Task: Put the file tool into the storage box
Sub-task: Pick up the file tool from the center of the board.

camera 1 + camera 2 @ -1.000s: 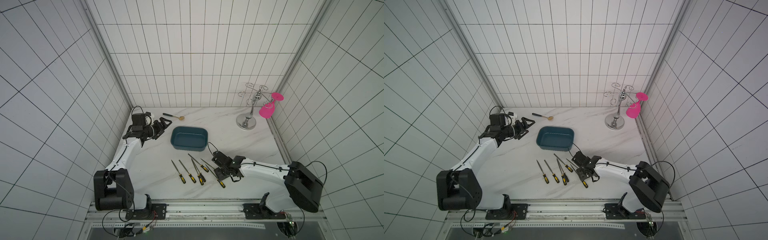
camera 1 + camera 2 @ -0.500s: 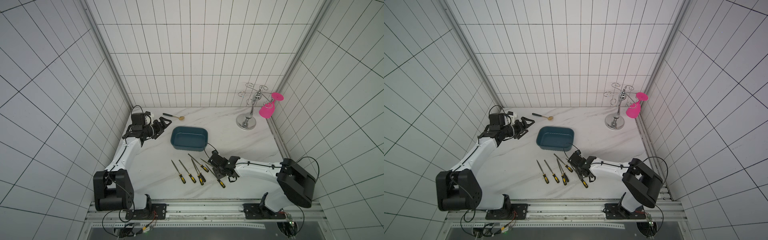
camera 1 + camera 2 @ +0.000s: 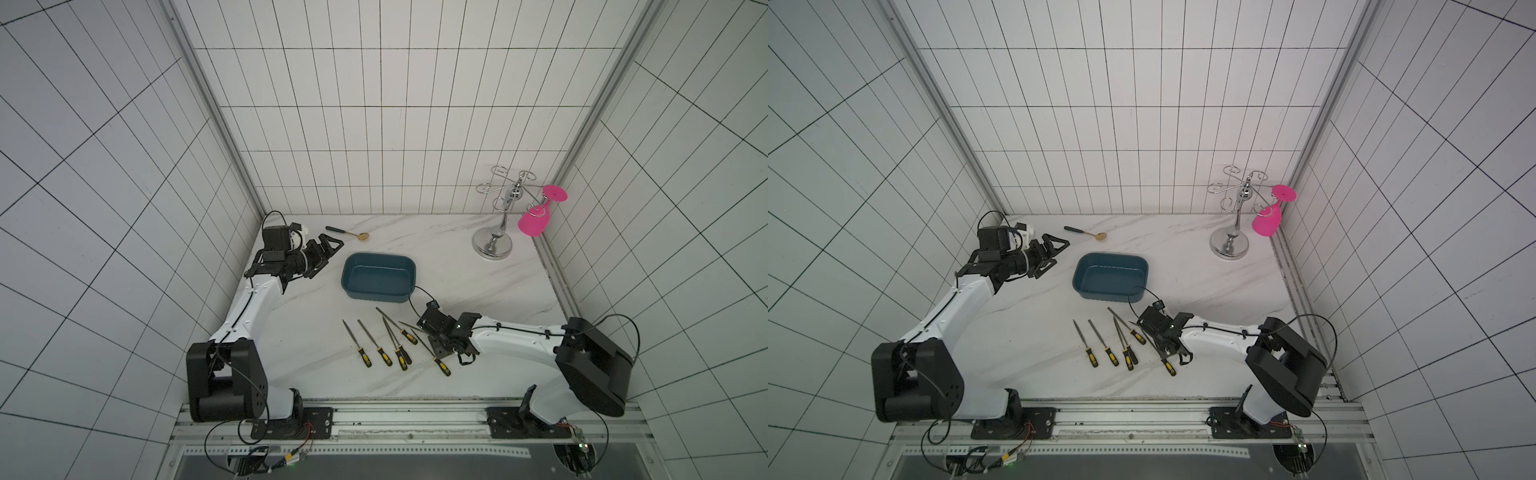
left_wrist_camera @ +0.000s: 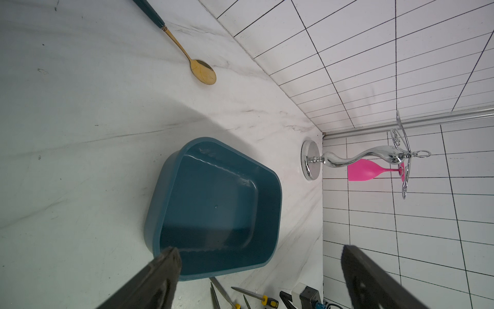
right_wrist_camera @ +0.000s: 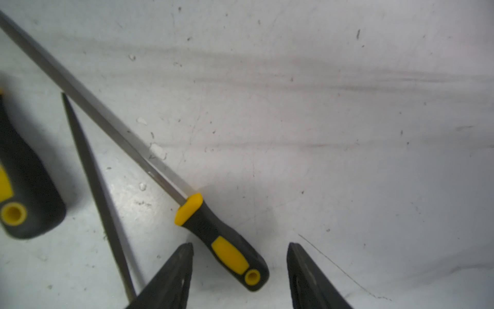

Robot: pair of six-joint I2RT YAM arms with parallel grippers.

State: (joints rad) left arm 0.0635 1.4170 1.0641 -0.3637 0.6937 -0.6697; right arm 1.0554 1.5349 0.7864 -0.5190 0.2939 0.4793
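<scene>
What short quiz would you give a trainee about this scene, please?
1. True or false: a file already lies inside the storage box.
2. What hangs from the chrome rack? A) a pink glass; B) a spoon; C) a clear cup.
3. Which gripper has its open jaws on either side of a file at its handle?

Key
1. False: the box is empty.
2. A.
3. The right gripper. It is not yet closed on the handle.
</scene>
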